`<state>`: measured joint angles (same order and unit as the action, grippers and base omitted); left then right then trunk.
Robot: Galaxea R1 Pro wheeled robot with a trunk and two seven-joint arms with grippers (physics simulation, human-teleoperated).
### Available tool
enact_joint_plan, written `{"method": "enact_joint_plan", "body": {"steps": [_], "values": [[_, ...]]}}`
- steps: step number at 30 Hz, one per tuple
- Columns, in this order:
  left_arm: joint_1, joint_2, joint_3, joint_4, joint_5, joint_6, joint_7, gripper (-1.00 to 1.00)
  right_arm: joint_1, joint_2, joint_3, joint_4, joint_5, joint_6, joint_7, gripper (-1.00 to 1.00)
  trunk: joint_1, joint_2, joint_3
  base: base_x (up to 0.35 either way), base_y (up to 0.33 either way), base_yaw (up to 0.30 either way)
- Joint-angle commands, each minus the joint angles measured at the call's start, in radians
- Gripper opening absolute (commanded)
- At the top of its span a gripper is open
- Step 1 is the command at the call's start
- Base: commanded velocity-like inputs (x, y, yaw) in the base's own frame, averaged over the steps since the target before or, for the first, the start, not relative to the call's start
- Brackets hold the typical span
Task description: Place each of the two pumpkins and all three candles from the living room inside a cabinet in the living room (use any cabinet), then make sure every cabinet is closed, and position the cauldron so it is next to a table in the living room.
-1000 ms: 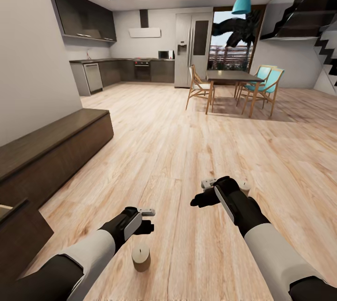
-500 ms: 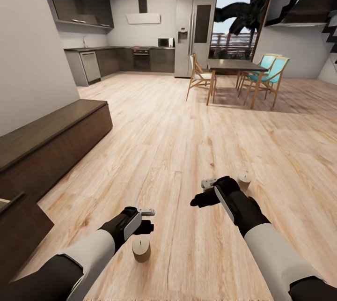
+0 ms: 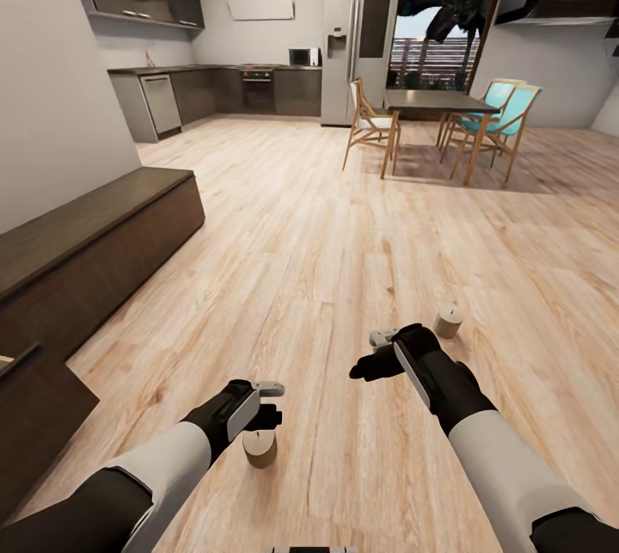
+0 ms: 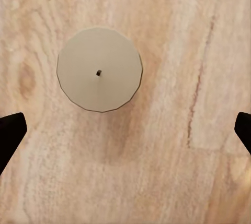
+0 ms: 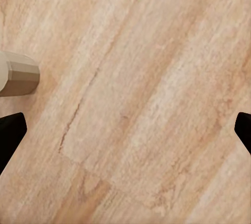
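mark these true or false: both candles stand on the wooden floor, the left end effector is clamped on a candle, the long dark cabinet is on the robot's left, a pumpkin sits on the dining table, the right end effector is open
1. Both candles stand on the wooden floor. True: one candle is by the left end effector, the other candle by the right end effector.
2. The left end effector is clamped on a candle. False: it is open above the candle, fingers wide apart, holding nothing.
3. The long dark cabinet is on the robot's left. True.
4. A pumpkin sits on the dining table. False: its top looks bare.
5. The right end effector is open. True.
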<state>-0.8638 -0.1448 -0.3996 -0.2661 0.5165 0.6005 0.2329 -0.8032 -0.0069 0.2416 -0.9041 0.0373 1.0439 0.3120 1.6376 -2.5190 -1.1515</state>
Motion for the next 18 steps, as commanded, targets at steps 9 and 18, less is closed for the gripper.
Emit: {"method": "enact_joint_plan", "body": {"steps": [9, 18], "values": [[0.000, 0.002, -0.005, -0.005, 0.011, 0.000, 0.008, 1.00, -0.001, -0.001, 0.002, -0.001, 0.004, 0.003, 0.004, 1.00, 0.000, 0.000, -0.001, 0.000, 0.000, 0.000], [0.000, 0.003, -0.004, -0.006, 0.011, -0.002, 0.008, 1.00, -0.001, -0.001, 0.002, -0.001, 0.004, 0.003, 0.004, 1.00, 0.003, -0.002, -0.028, 0.000, 0.000, 0.000]]}}
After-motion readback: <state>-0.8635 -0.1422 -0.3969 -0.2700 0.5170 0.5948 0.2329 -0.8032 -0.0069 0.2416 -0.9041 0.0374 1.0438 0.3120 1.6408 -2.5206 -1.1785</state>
